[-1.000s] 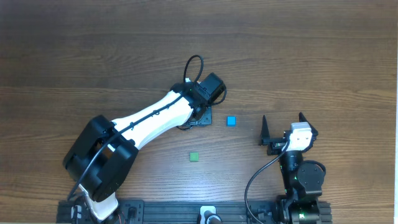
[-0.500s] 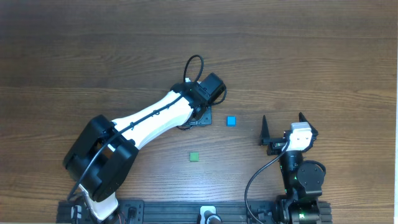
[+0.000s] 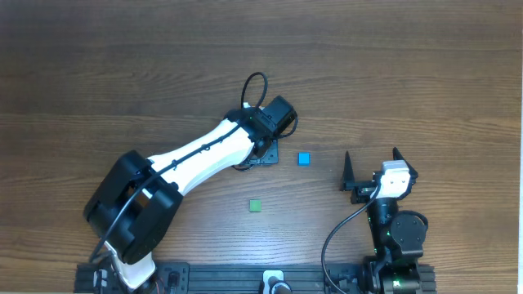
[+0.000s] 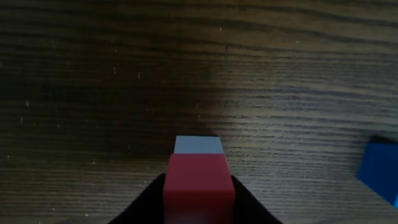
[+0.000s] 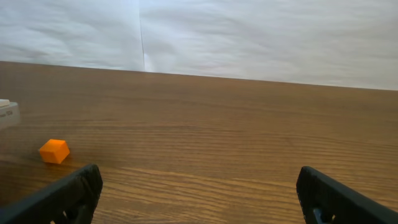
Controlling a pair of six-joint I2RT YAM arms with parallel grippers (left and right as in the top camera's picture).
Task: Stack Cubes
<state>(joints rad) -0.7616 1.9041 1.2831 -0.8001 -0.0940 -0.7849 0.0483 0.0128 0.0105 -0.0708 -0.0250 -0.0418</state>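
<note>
In the left wrist view my left gripper (image 4: 199,198) is opening around a red cube (image 4: 199,183), one dark finger on each side. The red cube sits directly over a light grey cube (image 4: 198,145) on the wooden table; I cannot tell if they touch. A blue cube (image 4: 379,177) lies apart, beside them. From above, the left gripper (image 3: 263,153) is at mid-table with the blue cube (image 3: 304,158) just to its right and a green cube (image 3: 255,206) nearer the bases. My right gripper (image 3: 371,167) stands open, holding nothing. An orange cube (image 5: 54,151) lies ahead of the right gripper (image 5: 199,186).
The white left arm (image 3: 196,155) lies diagonally across the table's left half, with a black cable loop (image 3: 255,86) above its wrist. A pale wall (image 5: 249,37) rises behind the table's far edge.
</note>
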